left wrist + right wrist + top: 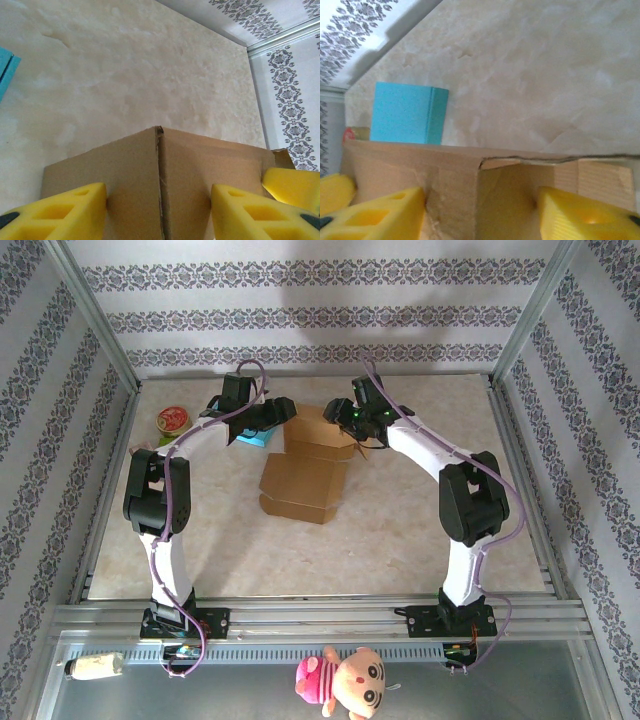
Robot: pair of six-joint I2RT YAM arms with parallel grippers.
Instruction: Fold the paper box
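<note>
Where the two arms reach in toward the far middle of the table (200, 540), the paper box (305, 480) lies between them. Its raised part stands at the far end. A flatter, folded section of brown cardboard runs toward the near side and rests on the tabletop.

The left gripper (272, 423) meets the raised part from the left. In its wrist view the left gripper (159, 194) has its yellow fingers (60, 212) set on either side of a vertical corner edge of the paper box (190, 170). The cardboard lies between them, but the jaws are not yet clamped on the box and stand open at about half their spread.

The right gripper (352, 418) comes in from the right side of the same raised part. In its wrist view the right gripper (481, 200) has one yellow finger (380, 217) against an outer cardboard face. The other sits inside a notch where a flap edge of the paper box (455, 170) is torn and slightly lifted. The fingers straddle the cardboard, and these jaws are closing but do not grip the box yet.

A small blue box (255, 439) sits on the table just left of the paper box, close beside the left gripper, and shows beyond the cardboard rim (407, 114). A round green-rimmed item (172, 421) lies near the far left corner, well apart from the cardboard. A pink-and-yellow plush toy (345, 680) rests on the near ledge in front of the arm bases.
</note>
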